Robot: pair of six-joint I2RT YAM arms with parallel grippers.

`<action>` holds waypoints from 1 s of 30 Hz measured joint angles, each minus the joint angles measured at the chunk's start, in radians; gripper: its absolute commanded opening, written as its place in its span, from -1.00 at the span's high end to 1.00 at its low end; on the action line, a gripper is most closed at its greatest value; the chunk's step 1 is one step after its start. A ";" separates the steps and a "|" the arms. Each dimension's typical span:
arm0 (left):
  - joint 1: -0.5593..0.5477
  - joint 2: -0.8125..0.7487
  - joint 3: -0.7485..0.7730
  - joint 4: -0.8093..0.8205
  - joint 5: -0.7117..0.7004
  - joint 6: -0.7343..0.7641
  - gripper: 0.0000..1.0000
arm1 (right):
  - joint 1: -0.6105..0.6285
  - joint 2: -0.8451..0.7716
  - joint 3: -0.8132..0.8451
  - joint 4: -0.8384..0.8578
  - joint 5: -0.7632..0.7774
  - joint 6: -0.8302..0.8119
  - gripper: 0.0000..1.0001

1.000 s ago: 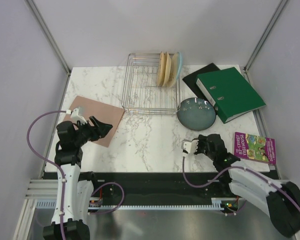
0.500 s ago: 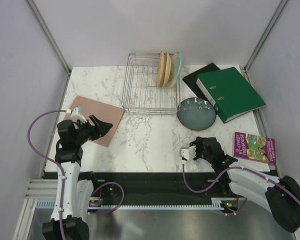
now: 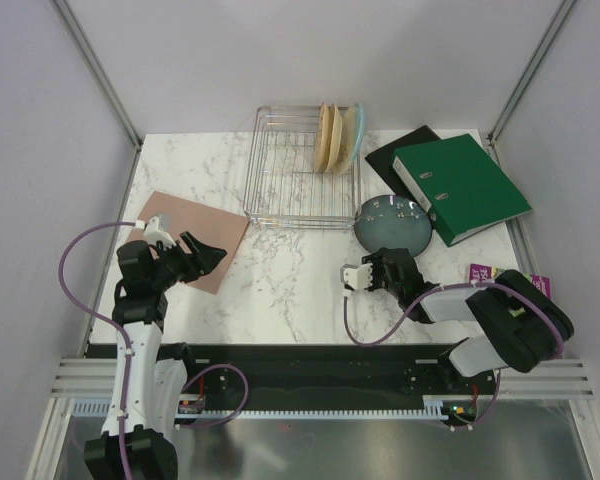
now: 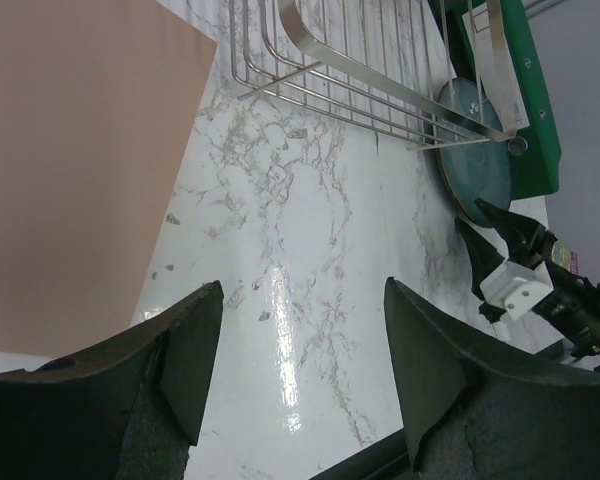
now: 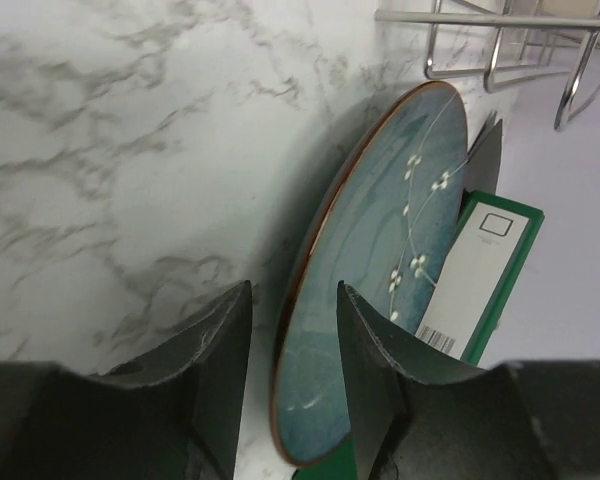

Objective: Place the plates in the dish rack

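Three plates [image 3: 333, 138] stand on edge in the right side of the wire dish rack [image 3: 280, 185]: two cream-yellow and one with light blue. A dark slate-blue plate [image 3: 392, 226] with white specks lies tilted on the marble, right of the rack against a green binder. My right gripper [image 3: 388, 262] is open at its near rim. In the right wrist view the plate's [image 5: 380, 260] brown rim shows in the gap of that gripper [image 5: 295, 345]; I cannot tell if they touch. My left gripper [image 3: 212, 253] hangs open at the left, and the left wrist view shows bare marble ahead of this gripper [image 4: 300, 370].
The green ring binder [image 3: 460, 185] lies on a black folder [image 3: 400, 148] at the back right. A colourful book [image 3: 535, 285] lies at the right edge, partly behind my right arm. A pink board [image 3: 195, 235] lies under my left gripper. Walls close in three sides.
My right gripper went from shut to open and moved forward and left, up to the dark plate's near rim. The left arm has stayed put.
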 measured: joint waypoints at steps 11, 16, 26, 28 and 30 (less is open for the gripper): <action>0.000 0.002 -0.002 0.010 0.000 0.000 -0.45 | 0.013 0.027 0.021 0.040 0.059 0.030 1.00; 0.000 0.006 -0.014 0.040 0.000 -0.018 -0.45 | 0.047 -0.194 -0.030 -0.172 0.043 0.051 1.00; 0.000 0.048 -0.038 0.070 0.052 -0.121 -0.47 | 0.129 -0.744 -0.174 -0.617 -0.116 -0.071 1.00; -0.001 0.063 -0.047 0.077 0.085 -0.144 -0.48 | 0.134 -0.791 -0.201 -0.634 -0.173 -0.141 1.00; -0.003 0.072 -0.052 0.077 0.109 -0.156 -0.47 | 0.137 -0.789 -0.213 -0.621 -0.233 -0.206 1.00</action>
